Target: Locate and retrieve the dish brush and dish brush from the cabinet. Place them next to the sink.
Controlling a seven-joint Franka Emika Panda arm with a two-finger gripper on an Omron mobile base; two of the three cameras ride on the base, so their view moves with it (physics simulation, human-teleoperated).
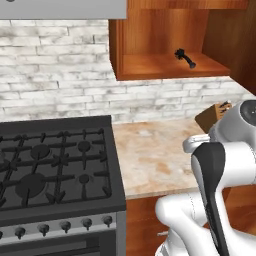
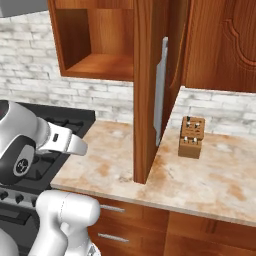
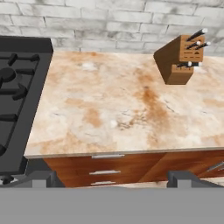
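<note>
A small black dish brush [image 1: 185, 57] lies on the shelf of the open reddish-brown wall cabinet [image 1: 150, 67], towards its right side. From the right base view the cabinet [image 2: 100, 65] shows its plain wooden interior, with its open door [image 2: 148, 90] seen edge-on. My gripper [image 3: 112, 179] is open with nothing between its fingertips [image 3: 41, 178]. It hangs well below the cabinet, over the front edge of the marbled counter [image 3: 118, 105], looking down at it. The sink is out of view.
A black gas stove [image 1: 50, 165] borders the counter on the left. A wooden knife block [image 3: 180, 59] stands at the back right of the counter near the brick wall. Drawer fronts [image 3: 109, 168] with silver handles sit under the counter.
</note>
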